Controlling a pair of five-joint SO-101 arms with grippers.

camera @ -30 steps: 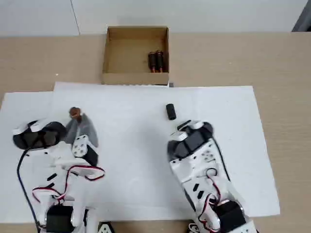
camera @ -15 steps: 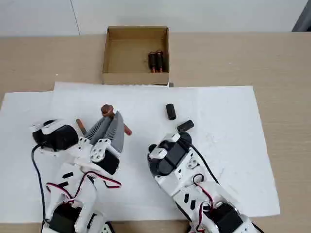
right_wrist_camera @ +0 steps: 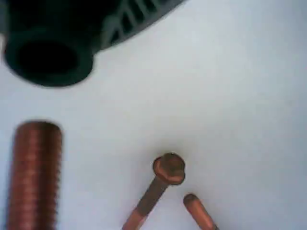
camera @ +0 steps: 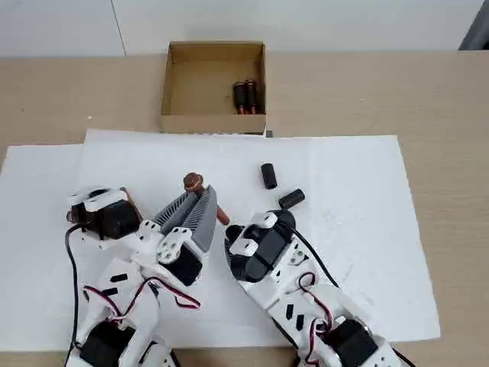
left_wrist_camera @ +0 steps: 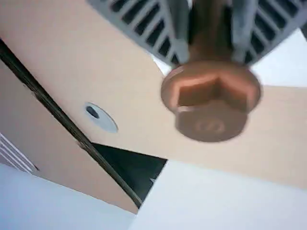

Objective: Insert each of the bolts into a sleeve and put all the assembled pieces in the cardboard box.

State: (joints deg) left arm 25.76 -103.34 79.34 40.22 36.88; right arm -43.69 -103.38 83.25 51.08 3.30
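Note:
My left gripper [camera: 197, 200] is shut on a copper bolt [camera: 194, 182], hex head pointing toward the box and threaded end [camera: 221, 218] sticking out the near side. In the left wrist view the bolt's head [left_wrist_camera: 211, 98] hangs below the grey fingers [left_wrist_camera: 144, 19]. My right arm [camera: 260, 245] sits close to the right of that bolt. In the right wrist view a black sleeve [right_wrist_camera: 48, 57] is held against a ribbed finger [right_wrist_camera: 134, 19], with the bolt's threaded end [right_wrist_camera: 36, 172] near it. Two loose black sleeves [camera: 268, 175] [camera: 291, 199] lie on the paper.
The cardboard box [camera: 214, 122] stands at the back with two assembled pieces [camera: 245, 95] at its right wall. Two more copper bolts [right_wrist_camera: 168, 168] [right_wrist_camera: 199, 213] lie on the white paper [camera: 344, 252]. The paper's right half holds the two loose sleeves and my right arm.
My left arm has swung from the paper's left side toward the middle, carrying the bolt. My right arm has drawn back and leftward, away from the loose sleeves, toward the bolt.

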